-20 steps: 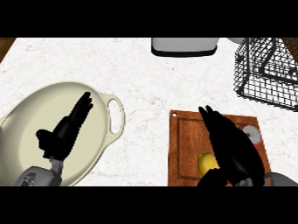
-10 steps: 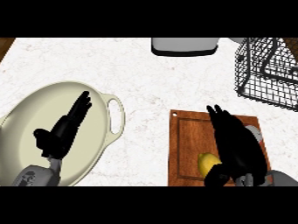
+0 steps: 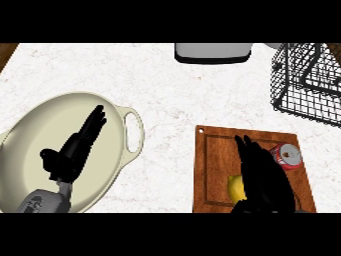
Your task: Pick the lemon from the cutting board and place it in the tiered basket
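A yellow lemon (image 3: 236, 187) lies on the wooden cutting board (image 3: 217, 155) at the lower right, mostly covered by my right hand (image 3: 264, 177). That hand sits over the board with its fingers straight and pointing up the view, so it is open. The thumb side reaches down beside the lemon. The black wire tiered basket (image 3: 313, 85) stands at the upper right, apart from the board. My left hand (image 3: 75, 147) rests open above the cream pot at the left.
A cream two-handled pot (image 3: 25, 135) fills the lower left. A red can (image 3: 288, 155) lies on the board just right of my right hand. A grey and white appliance (image 3: 213, 52) sits at the counter's far edge.
My right hand has drawn back down the board, still open. The left hand has not moved.
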Tool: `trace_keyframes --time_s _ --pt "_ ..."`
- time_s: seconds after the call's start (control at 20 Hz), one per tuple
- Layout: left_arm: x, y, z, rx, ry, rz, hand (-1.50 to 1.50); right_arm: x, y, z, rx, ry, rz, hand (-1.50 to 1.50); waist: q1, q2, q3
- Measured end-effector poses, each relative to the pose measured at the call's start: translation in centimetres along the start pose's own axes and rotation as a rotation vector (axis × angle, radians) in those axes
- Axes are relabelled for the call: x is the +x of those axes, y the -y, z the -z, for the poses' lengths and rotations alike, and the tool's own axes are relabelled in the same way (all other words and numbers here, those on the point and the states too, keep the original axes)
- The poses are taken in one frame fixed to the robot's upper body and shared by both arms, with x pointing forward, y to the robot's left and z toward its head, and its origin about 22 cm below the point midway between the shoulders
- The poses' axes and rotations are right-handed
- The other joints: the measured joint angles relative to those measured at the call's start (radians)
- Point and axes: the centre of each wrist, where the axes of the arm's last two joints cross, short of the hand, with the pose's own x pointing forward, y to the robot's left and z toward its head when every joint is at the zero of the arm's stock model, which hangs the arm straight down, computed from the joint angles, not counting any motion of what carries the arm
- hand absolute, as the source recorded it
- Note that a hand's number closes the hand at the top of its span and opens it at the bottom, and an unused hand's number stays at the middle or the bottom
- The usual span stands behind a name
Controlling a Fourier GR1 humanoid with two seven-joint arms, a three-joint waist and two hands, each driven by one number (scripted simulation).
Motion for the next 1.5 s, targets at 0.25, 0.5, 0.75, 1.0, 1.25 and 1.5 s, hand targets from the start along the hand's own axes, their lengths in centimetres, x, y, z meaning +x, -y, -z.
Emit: trace_keyframes --time_s 0.25,0.5,0.75,1.0,1.25,1.5 --pt "0.1 0.1 0.0 -0.004 -0.001 -0.003 0.0 -0.5 -1.0 0.3 -0.003 -0.053 0.005 -1.5 0.005 0.002 0.001" --pt "0.6 0.0 0.5 -0.006 0.007 0.001 0.0 -0.9 -2.2 0.5 0.01 -0.098 0.008 -1.5 0.009 0.004 0.002" --pt "0.9 0.4 0.3 -0.013 0.006 0.003 0.0 -1.2 -3.1 0.4 0.022 -0.118 0.016 -1.5 0.013 0.005 0.002" --pt "0.4 0.1 0.3 -0.014 0.008 0.004 0.0 -1.5 -4.1 1.3 0.037 -0.138 0.016 -1.5 0.014 0.006 0.002" --pt "0.6 0.8 0.3 -0.013 0.008 0.004 0.0 -1.5 -4.6 1.5 0.033 -0.135 0.042 1.5 0.015 0.006 0.003" --pt "0.9 0.9 1.2 -0.015 0.012 0.0 0.0 -0.9 -4.5 1.9 -0.041 -0.095 0.059 1.5 0.015 0.006 0.003"
